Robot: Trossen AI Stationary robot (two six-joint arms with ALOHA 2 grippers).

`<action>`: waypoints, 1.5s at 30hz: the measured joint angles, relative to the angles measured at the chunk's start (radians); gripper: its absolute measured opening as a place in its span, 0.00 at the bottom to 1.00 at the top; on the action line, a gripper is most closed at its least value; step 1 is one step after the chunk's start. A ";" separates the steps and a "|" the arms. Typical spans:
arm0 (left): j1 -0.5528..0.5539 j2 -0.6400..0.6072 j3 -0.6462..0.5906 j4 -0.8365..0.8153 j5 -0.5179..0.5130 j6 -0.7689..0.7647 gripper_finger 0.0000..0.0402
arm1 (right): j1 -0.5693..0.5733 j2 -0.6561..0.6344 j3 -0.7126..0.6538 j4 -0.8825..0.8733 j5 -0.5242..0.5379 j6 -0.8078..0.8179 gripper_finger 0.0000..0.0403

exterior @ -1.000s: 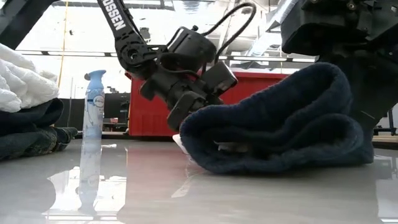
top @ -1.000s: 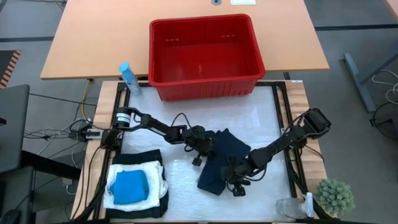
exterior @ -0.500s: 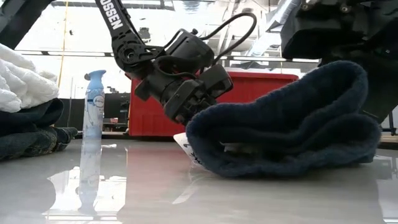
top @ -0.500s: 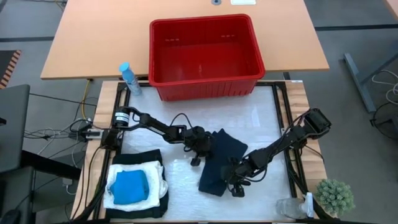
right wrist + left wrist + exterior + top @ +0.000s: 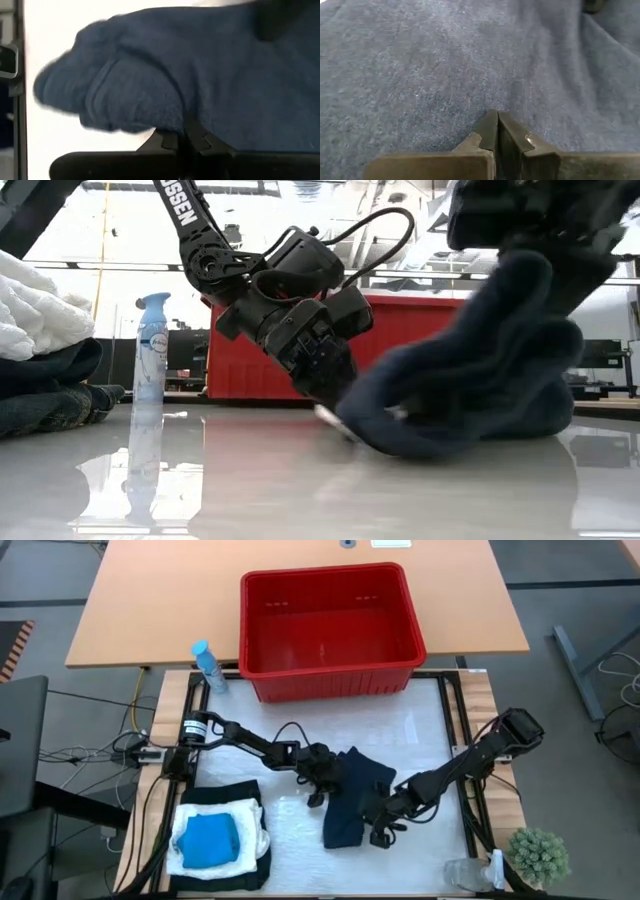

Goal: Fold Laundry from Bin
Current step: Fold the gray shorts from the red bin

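With both our left gripper and right gripper clamped shut on the dark navy garment mid-table in front of the empty red bin, we risk the fold bunching or slipping free if our arms pull unevenly across the slick table.

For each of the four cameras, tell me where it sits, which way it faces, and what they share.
High view: overhead, facing straight down on the red rectangular plastic bin, both dark arms and the folded stack.
Low view: at table-top height, facing level toward the bin; the left gripper presses the dark blue fleece garment.
Left wrist view: on the left arm, facing the fleece past its shut jaws.
Right wrist view: on the right arm; the right gripper has its jaws shut on the fleece.
Shared: all four show the fleece.
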 joint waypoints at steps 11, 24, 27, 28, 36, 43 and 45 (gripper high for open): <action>-0.001 0.001 -0.002 -0.004 0.050 -0.042 0.00 | -0.093 -0.069 -0.072 0.062 0.002 0.234 0.05; -0.002 0.001 -0.002 -0.009 0.058 -0.067 0.00 | -0.112 -0.123 -0.073 -0.127 0.088 0.500 0.05; -0.003 0.001 -0.002 -0.009 0.058 -0.082 0.00 | -0.126 -0.120 -0.073 -0.164 0.069 0.598 0.05; -0.003 0.001 -0.002 -0.009 0.061 -0.083 0.00 | -0.130 -0.120 -0.073 -0.184 0.066 0.621 0.05; -0.009 0.001 -0.002 -0.009 0.072 -0.090 0.00 | -0.137 -0.123 -0.074 -0.229 0.045 0.647 0.05; -0.010 0.001 -0.002 -0.010 0.076 -0.092 0.00 | -0.166 -0.119 -0.074 -0.287 -0.005 0.660 0.05; -0.010 0.001 -0.002 -0.010 0.075 -0.093 0.00 | -0.173 -0.119 -0.074 -0.290 -0.015 0.659 0.05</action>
